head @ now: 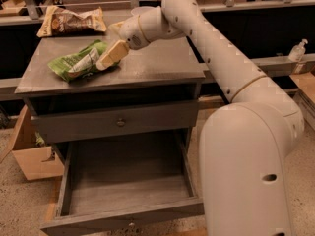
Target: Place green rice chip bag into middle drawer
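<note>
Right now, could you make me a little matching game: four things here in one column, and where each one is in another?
1. green rice chip bag
2. tan snack bag
3. middle drawer
4. claw

A. back left corner of the cabinet top
B. pulled out open, low down
C. at the green bag's end, over the top
D. lying on the left of the top, nearer the front

Pairs: 1-D, 2-A, 3-B, 4-C.

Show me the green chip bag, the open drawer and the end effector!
green chip bag (69, 65): camera view, crumpled left half.
open drawer (128, 188): camera view, bare floor.
end effector (104, 63): camera view, tip, at the bag's right end.
</note>
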Action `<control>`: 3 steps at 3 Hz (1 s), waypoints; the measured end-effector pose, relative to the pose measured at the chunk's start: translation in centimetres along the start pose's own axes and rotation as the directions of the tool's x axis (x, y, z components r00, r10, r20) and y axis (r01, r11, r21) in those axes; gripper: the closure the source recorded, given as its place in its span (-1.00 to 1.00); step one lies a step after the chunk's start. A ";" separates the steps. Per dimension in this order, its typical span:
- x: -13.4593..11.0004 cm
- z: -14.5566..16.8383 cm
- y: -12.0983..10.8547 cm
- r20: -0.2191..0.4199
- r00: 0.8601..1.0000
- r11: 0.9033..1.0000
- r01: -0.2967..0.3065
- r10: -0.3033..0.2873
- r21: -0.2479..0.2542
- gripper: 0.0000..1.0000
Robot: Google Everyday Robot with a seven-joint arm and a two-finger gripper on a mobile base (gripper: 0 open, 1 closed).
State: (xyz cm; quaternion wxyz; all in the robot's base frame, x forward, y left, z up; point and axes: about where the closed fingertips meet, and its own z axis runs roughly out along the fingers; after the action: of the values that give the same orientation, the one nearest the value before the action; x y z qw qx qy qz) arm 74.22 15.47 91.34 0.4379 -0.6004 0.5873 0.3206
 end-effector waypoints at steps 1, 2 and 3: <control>1.4 2.9 -0.9 0.012 1.000 1.000 -0.014 0.015 -0.016 -1.00; 1.6 4.6 -2.5 0.028 0.999 1.000 0.018 -0.018 0.000 -0.65; 1.8 5.1 -2.8 0.027 0.999 0.999 0.041 -0.040 -0.004 -0.19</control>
State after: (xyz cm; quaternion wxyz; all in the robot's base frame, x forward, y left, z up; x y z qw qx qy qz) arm 77.82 19.07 88.03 0.4510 -0.6087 0.5684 0.3209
